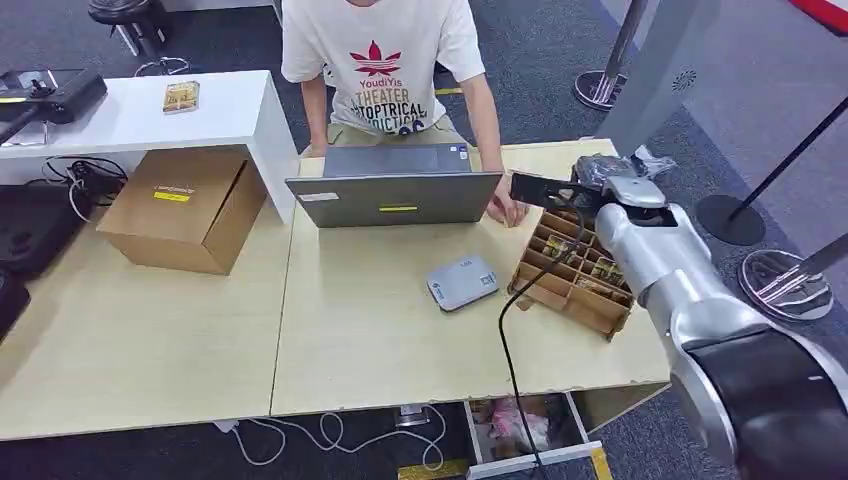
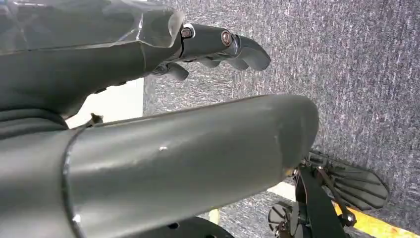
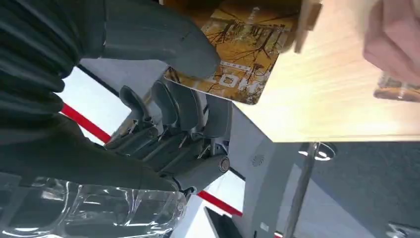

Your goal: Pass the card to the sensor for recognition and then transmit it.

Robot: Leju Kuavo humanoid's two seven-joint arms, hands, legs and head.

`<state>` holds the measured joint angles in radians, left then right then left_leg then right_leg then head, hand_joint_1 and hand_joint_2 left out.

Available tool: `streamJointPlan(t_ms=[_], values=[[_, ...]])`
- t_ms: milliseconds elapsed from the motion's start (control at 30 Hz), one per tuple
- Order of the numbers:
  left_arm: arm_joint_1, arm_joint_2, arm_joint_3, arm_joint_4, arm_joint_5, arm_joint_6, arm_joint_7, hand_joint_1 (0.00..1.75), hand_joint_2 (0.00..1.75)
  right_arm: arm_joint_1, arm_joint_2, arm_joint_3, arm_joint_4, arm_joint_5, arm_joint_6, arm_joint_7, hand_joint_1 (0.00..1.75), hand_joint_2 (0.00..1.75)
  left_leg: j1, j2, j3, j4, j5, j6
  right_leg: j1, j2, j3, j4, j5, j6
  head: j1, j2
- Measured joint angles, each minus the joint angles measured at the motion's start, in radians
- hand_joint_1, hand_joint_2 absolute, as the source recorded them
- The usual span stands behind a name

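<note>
From my head view, my right arm comes in from the lower right and my right hand sits at the right centre of the frame, over the far end of a wooden divided tray that stands on the pale table. Left of the tray, in the middle of the frame, lies the grey card sensor, and behind it a grey laptop. A person in a white T-shirt sits at the upper centre, one hand resting on the table just left of my right hand. A cardboard box sits at the left. In my left wrist view, my left hand shows at the top of the frame above grey carpet, fingers bent and holding nothing. In my right wrist view, my thumb and fingers pinch a yellow-brown card at the upper centre, above the table.
</note>
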<state>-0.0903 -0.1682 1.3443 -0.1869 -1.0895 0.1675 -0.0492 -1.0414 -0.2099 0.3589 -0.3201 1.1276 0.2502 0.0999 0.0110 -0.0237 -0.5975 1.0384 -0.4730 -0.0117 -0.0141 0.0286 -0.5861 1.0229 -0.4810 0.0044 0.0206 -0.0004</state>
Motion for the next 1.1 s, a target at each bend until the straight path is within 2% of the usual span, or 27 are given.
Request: streamJointPlan(t_ms=[567,900,1100], values=[[-0.001,0.0,0.0,0.0,0.016,0.0,-0.006,0.0,0.0,-0.062,0.033,0.01,-0.024,0.015,0.0,-0.021,1.47,1.75,0.0,0.0,0.0,0.0,0.0,0.0,0.0,0.0,0.0,0.0,0.0,0.0,0.0,0.0],[-0.001,-0.003,0.0,0.0,0.041,0.012,-0.002,0.0,0.0,-0.104,0.108,0.03,-0.04,0.028,-0.014,-0.049,1.47,1.75,0.0,0.0,0.0,0.0,0.0,0.0,0.0,0.0,0.0,0.0,0.0,0.0,0.0,0.0],[-0.001,-0.005,0.001,0.0,0.046,0.015,0.0,0.0,0.0,-0.122,0.143,0.048,-0.055,0.033,-0.034,-0.076,1.54,1.75,0.0,0.0,0.0,0.0,0.0,0.0,0.0,0.0,0.0,0.0,0.0,0.0,0.0,0.0]])
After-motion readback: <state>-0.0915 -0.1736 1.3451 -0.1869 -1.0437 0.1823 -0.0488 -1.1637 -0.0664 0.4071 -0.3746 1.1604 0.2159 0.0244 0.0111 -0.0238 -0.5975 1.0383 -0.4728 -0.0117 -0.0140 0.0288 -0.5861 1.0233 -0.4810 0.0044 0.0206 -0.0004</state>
